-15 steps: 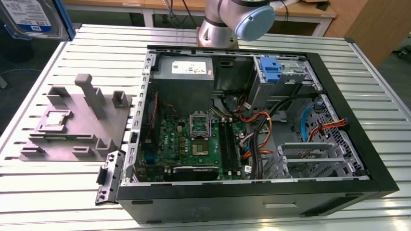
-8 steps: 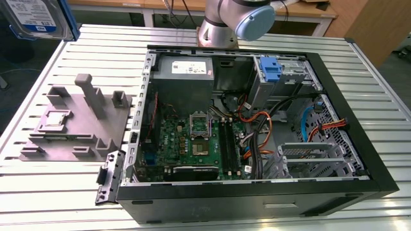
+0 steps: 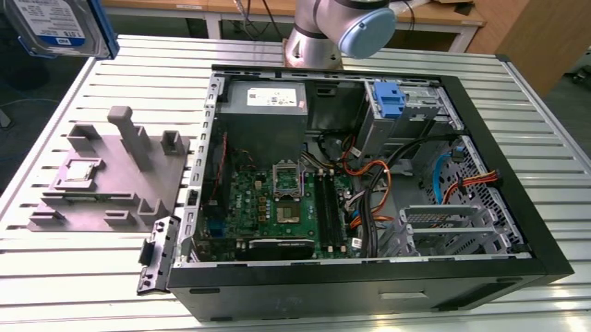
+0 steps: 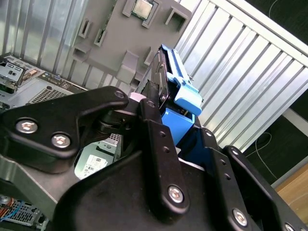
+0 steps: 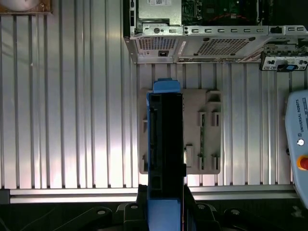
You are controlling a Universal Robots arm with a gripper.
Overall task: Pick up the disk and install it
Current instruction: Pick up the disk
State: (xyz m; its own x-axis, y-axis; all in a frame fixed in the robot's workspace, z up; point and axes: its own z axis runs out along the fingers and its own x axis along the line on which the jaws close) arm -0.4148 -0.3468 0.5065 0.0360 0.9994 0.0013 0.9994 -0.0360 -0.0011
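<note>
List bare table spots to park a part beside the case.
Bare: table at the exterior view's lower left, between fixture, case and table edge. Also bare: slats at that view's upper left, between fixture and far edge. Crowded: fixture-case gap, and cables inside the case.

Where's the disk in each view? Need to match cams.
Exterior view: the disk at the exterior view's upper left corner, label facing the camera.
Second wrist view: edge-on in the claw, grey fixture behind it.
First wrist view: edge-on, in front of the grey fixture.
Shared landmark: the grey fixture.
</note>
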